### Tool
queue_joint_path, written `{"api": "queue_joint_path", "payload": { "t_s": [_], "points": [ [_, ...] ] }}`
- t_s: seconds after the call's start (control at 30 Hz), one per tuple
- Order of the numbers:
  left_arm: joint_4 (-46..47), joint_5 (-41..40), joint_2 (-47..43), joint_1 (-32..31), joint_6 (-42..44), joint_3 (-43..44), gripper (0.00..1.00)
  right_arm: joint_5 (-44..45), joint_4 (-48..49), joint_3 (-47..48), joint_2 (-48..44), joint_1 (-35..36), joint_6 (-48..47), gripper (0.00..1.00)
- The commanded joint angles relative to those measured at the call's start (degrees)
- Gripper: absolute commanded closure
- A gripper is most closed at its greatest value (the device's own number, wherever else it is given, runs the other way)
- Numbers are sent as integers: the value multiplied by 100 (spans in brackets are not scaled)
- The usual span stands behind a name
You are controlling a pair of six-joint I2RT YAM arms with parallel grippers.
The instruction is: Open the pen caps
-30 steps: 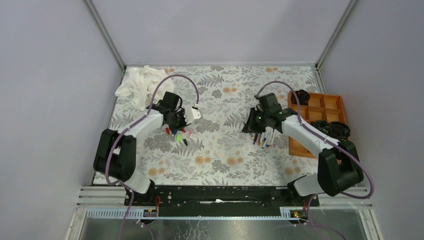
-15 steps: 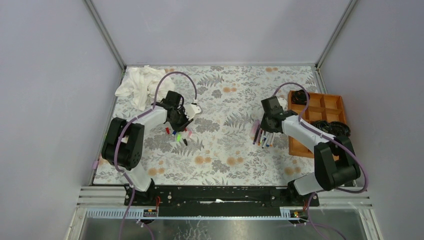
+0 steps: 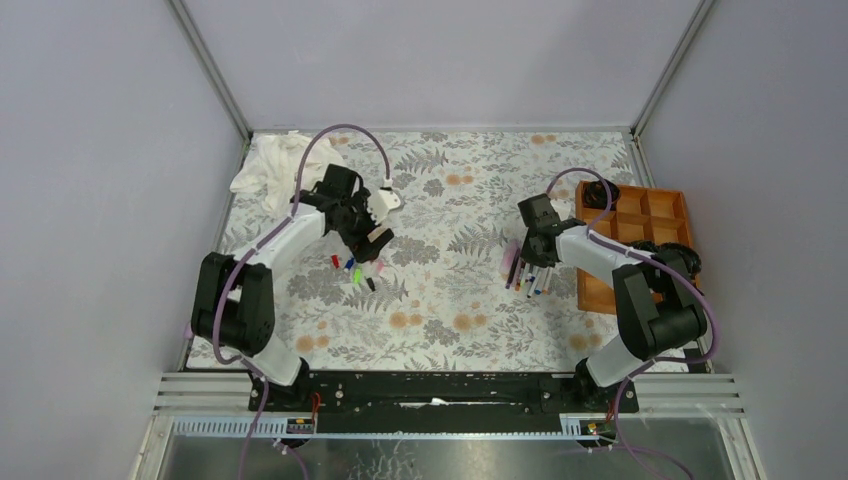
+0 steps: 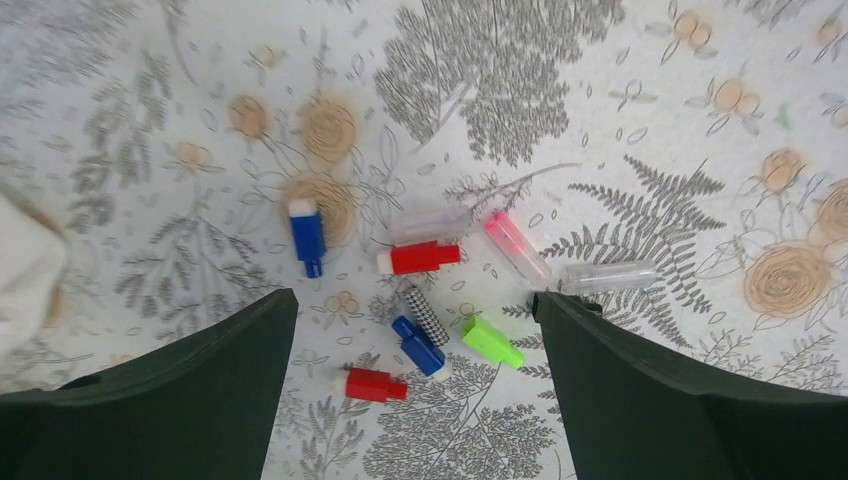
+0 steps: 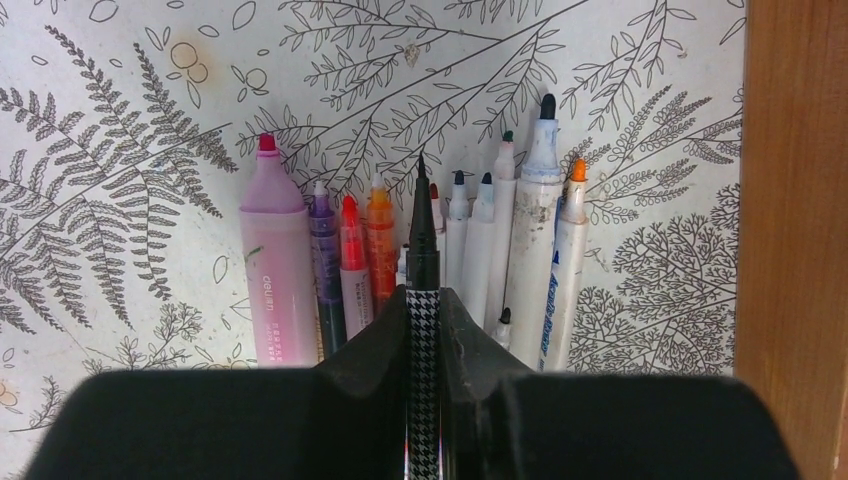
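Several loose pen caps lie on the floral cloth: two blue, two red, a green, a pink, two clear and a houndstooth one. My left gripper hangs open above them and holds nothing; in the top view it sits just above the cap pile. My right gripper is shut on a black houndstooth pen whose bare tip points away. Under it, a row of uncapped pens and a pink highlighter lie side by side. In the top view they lie beside the tray.
A wooden compartment tray stands right of the pens, with black cables in it; its edge runs close along the pen row. A crumpled white cloth lies at the back left.
My left gripper has opened above the cap pile. The right gripper has carried the houndstooth pen right and down, over the row of pens.
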Motion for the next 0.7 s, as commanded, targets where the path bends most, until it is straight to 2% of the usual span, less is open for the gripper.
{"api": "queue_joint_path", "payload": {
  "t_s": [0.0, 0.13, 0.2, 0.53, 0.67],
  "points": [
    [-412, 215, -319, 48, -175, 446, 2, 197, 137, 189, 40, -48, 63, 82],
    [-549, 299, -515, 119, -322, 584, 2, 154, 157, 92, -35, -51, 71, 66],
    [-595, 351, -612, 148, -390, 601, 2, 103, 201, 18, -116, -50, 71, 62],
    [-621, 307, -971, 292, -707, 586, 1, -111, 24, 7, -654, -46, 132, 60],
    [-515, 573, -1155, 603, -959, 568, 2, -122, -130, -130, -1211, -46, 115, 54]
  ]
}}
